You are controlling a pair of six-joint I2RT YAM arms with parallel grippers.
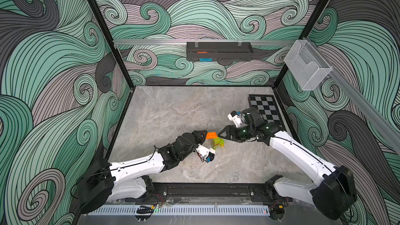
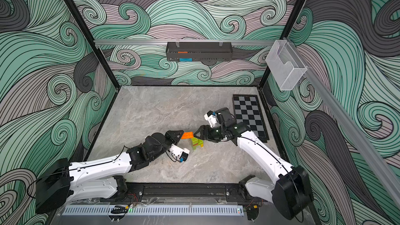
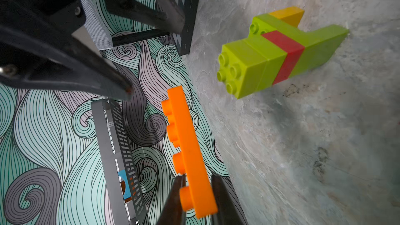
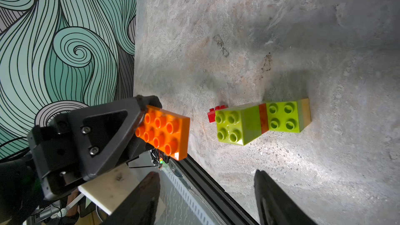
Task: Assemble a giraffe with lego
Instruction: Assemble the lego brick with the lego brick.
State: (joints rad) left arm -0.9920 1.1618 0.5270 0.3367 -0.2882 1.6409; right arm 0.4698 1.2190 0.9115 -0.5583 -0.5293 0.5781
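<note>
The part-built giraffe [image 1: 217, 142] [image 2: 196, 142] stands on the table: lime green and yellow legs, and a lime neck [image 3: 249, 70] with a red layer, studs bare on top [image 4: 227, 126]. A small red brick [image 4: 213, 113] lies on the table just beside it. My left gripper [image 1: 204, 135] [image 3: 197, 182] is shut on one end of the long orange lego brick [image 1: 212, 135] [image 2: 187, 135] [image 3: 186, 139] [image 4: 164, 133], holding it in the air next to the neck's top. My right gripper [image 1: 220, 135] [image 4: 205, 176] is open and empty, facing the brick's free end from above the stack.
A chequered board [image 1: 268, 109] lies at the table's back right, behind my right arm. A black basket [image 1: 218, 51] hangs on the back rail and a clear mesh holder [image 1: 307, 66] on the right rail. A black rail [image 1: 205, 189] runs along the front edge.
</note>
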